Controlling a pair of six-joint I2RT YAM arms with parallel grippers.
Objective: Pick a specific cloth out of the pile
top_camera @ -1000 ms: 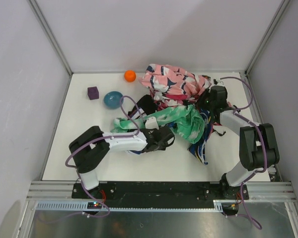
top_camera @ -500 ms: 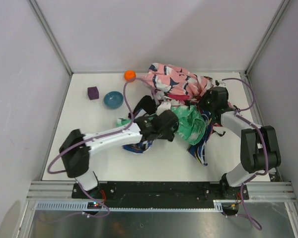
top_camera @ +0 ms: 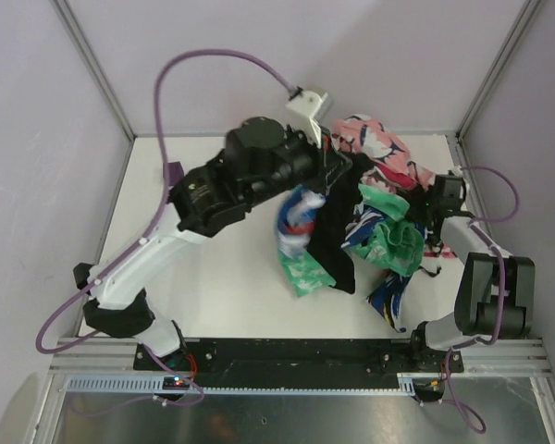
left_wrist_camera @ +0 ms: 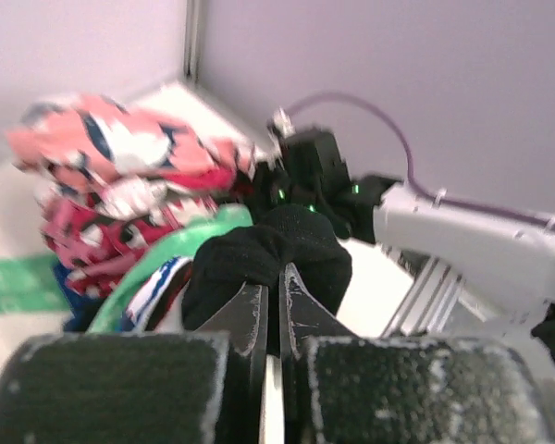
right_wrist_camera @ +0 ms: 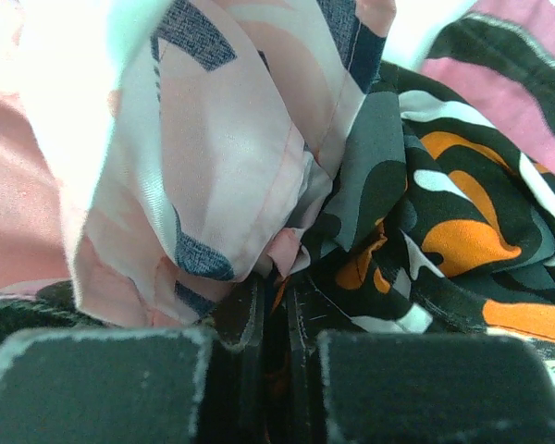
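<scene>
Black cloth (top_camera: 336, 250) hung limp from the left gripper (top_camera: 327, 171), raised above the table (top_camera: 213, 277) just beside the pile (top_camera: 388, 199). The wrist view showed those jaws pinched tight on a bunched fold of it. A blue, red and mint-green printed cloth (top_camera: 298, 231) dangled against it, apparently snagged. Being soft, light and clingy, it looked best held by a thick gathered fold. The right gripper (right_wrist_camera: 276, 291) sat nearly closed, nosed into the pile's pink and camouflage-patterned folds.
</scene>
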